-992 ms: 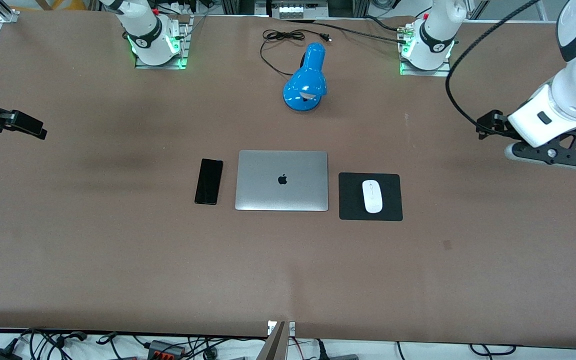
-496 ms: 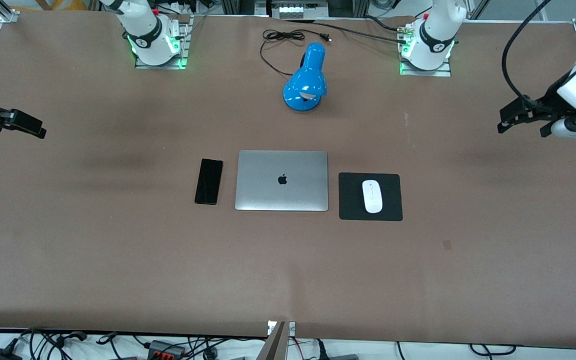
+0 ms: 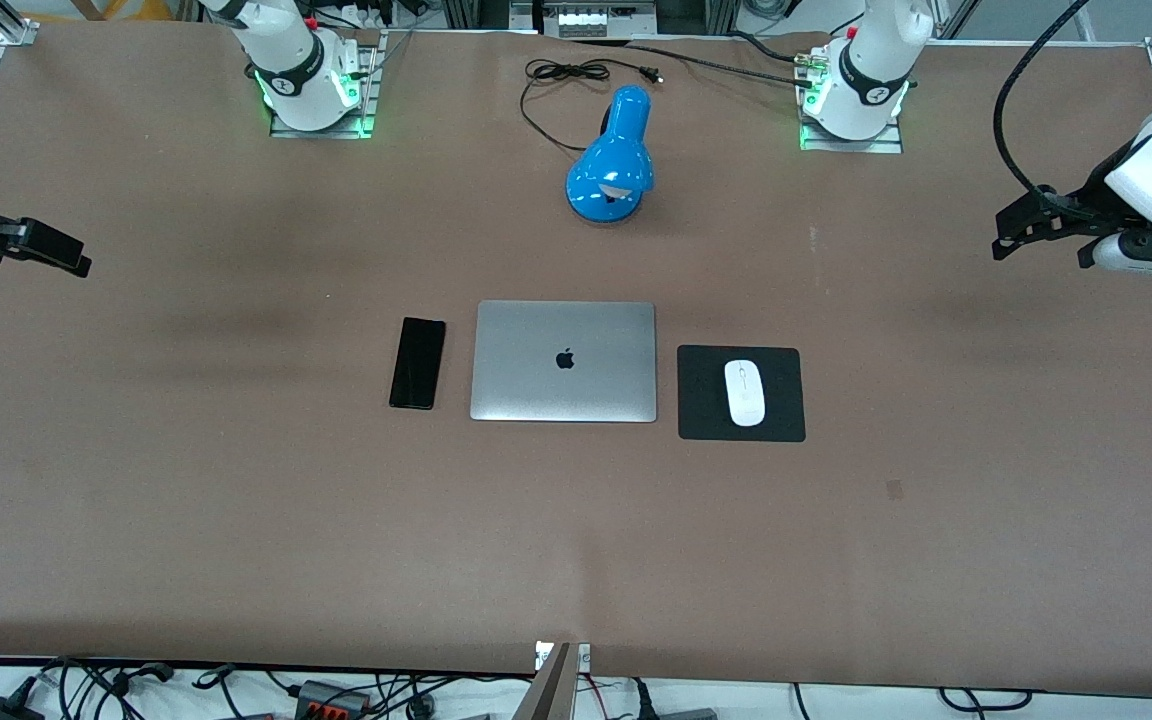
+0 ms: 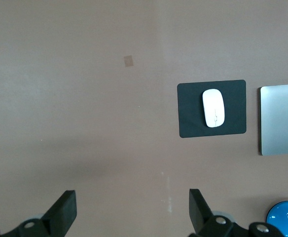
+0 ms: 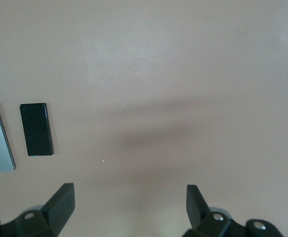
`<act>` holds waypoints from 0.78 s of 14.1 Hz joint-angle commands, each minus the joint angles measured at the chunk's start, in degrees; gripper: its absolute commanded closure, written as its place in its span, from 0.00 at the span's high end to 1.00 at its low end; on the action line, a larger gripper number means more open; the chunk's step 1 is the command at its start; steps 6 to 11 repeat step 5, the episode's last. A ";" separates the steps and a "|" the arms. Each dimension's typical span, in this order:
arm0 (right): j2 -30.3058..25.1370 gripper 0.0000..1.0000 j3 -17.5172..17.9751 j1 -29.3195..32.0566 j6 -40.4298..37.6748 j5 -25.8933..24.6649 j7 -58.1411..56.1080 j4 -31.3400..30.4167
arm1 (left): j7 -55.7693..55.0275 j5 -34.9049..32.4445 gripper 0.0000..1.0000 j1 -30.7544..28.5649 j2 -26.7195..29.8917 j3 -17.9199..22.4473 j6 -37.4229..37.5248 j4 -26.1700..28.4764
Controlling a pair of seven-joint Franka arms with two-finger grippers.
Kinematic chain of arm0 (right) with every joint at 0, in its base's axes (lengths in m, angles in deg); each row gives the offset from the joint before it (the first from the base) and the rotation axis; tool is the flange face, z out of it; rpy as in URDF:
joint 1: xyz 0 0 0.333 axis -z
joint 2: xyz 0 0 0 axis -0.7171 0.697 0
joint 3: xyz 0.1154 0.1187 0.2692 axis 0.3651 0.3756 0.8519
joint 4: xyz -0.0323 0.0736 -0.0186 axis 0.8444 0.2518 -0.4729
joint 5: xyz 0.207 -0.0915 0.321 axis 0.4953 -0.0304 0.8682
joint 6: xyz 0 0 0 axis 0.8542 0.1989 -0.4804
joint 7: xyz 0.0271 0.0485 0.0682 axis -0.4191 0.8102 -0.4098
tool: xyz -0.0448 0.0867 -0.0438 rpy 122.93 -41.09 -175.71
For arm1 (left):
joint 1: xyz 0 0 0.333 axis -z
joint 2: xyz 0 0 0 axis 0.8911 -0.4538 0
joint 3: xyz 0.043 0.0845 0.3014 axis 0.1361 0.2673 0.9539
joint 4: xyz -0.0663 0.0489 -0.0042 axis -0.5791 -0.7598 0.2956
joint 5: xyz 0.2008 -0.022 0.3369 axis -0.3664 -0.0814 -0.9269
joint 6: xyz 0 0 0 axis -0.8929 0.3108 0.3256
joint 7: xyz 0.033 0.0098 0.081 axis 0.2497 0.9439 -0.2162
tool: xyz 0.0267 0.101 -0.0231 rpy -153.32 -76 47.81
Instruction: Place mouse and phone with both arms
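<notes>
While the matte brown counter (image 3: 236,480) is carrying the glossy phone (image 3: 417,362) and oval mouse (image 3: 744,392), left gripper (image 3: 1011,240) and right gripper (image 3: 66,258) are hanging wide over its ends.

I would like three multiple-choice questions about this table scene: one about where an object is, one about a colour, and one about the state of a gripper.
1. Where does the mouse lie?
A. on the closed laptop
B. on the black pad
C. on the bare table, beside the lamp

2. What colour is the lamp?
A. blue
B. red
C. silver

3. How is the left gripper?
A. shut on the phone
B. shut on the mouse
C. open, holding nothing

Answers:
1. B: the white mouse rests inside the black pad, beside the laptop toward the left arm's end of the table.
2. A: its shade and base are glossy blue.
3. C: the left wrist view shows its jaws spread wide over bare table; the phone lies untouched beside the laptop.
</notes>
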 commanded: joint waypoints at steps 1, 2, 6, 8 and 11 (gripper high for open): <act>-0.47 1.00 0.14 0.32 -0.18 -0.68 -1.49 0.02 | -0.43 -1.35 1.00 -0.04 -0.09 -0.54 0.67 -0.70; -0.30 1.00 0.23 0.15 -0.01 -0.77 -1.49 0.02 | -0.34 -1.35 1.00 -0.04 -0.44 -0.54 0.67 -0.88; -0.30 1.00 0.32 0.41 0.25 -0.51 -1.41 -0.16 | -0.25 -1.35 1.00 0.05 -0.54 -0.54 0.50 -1.05; -0.30 1.00 0.32 0.41 0.25 -0.51 -1.41 -0.16 | -0.25 -1.35 1.00 0.05 -0.54 -0.54 0.50 -1.05; -0.30 1.00 0.32 0.41 0.25 -0.51 -1.41 -0.16 | -0.25 -1.35 1.00 0.05 -0.54 -0.54 0.50 -1.05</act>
